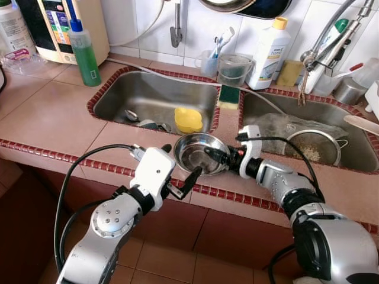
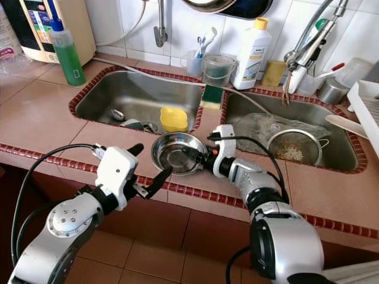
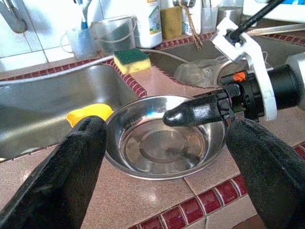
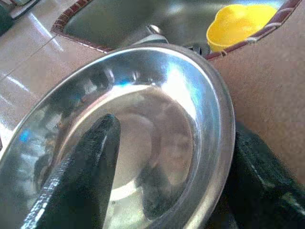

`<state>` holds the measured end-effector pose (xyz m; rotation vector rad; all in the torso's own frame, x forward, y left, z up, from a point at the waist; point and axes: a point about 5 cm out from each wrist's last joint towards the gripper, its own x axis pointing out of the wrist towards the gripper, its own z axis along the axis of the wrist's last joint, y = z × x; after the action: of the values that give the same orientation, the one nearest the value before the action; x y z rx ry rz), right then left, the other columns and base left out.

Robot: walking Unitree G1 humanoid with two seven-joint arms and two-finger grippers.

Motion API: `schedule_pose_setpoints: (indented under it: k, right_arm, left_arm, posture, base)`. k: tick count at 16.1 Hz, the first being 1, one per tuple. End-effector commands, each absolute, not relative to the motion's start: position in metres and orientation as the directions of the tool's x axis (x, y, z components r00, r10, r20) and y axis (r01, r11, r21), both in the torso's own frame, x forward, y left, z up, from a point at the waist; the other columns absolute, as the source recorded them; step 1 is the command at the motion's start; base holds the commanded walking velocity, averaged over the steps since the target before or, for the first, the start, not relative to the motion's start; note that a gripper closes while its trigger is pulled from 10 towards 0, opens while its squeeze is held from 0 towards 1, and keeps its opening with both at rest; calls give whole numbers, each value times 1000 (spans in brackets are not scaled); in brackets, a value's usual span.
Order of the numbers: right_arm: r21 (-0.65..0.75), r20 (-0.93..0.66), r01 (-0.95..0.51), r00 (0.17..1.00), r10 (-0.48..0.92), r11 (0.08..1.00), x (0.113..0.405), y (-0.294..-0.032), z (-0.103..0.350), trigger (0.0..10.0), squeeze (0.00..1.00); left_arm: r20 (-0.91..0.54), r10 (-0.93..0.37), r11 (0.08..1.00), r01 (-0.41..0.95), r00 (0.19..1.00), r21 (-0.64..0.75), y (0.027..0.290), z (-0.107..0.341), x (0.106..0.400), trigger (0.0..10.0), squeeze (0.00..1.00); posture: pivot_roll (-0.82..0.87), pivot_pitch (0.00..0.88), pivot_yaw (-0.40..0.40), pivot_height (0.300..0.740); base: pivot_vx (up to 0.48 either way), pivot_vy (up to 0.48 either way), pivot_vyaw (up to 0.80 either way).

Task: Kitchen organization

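Note:
A shallow steel bowl [image 1: 190, 148] rests on the tiled counter strip in front of the two sinks, near the front edge. My right gripper [image 1: 211, 158] reaches in from the right and is open astride the bowl's near-right rim. In the right wrist view one finger [image 4: 86, 171] lies over the bowl's inside [image 4: 157, 119] and the other finger [image 4: 257, 181] sits outside under the rim. My left gripper [image 1: 182, 160] is open at the bowl's left front side, higher than it, its fingers [image 3: 71, 162] spread wider than the bowl [image 3: 157, 148] and apart from it.
The left sink [image 1: 148, 89] holds a yellow cup [image 1: 188, 119] and cutlery. In the right sink [image 1: 349, 157] lie a strainer [image 1: 314, 148] and a plastic bag. A sponge [image 1: 230, 94], a green bottle [image 1: 86, 53] and a white bottle [image 1: 267, 53] stand behind. The red-trimmed counter edge [image 1: 59, 155] runs just below the bowl.

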<state>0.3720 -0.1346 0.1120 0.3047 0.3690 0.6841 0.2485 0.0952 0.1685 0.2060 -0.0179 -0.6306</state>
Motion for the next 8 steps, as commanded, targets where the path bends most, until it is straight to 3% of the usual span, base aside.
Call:
schedule_pose_setpoints:
  k: [1,8]
  right_arm:
    - [417,-247,-537,710,660,733,369,-138,106,0,0]
    - [501,-212,-467,750,626,729,368,-141,103,0,0]
  left_arm:
    - [-30,-586,789,579,810,206,94,173,246,10000,0]
    - [-34,-586,789,580,809,203,95,173,245,10000,0]
  posture:
    - [63,80,-84,740]
    - [66,84,-78,740]
  base:
    - [0,0,0]
    - [0,0,0]
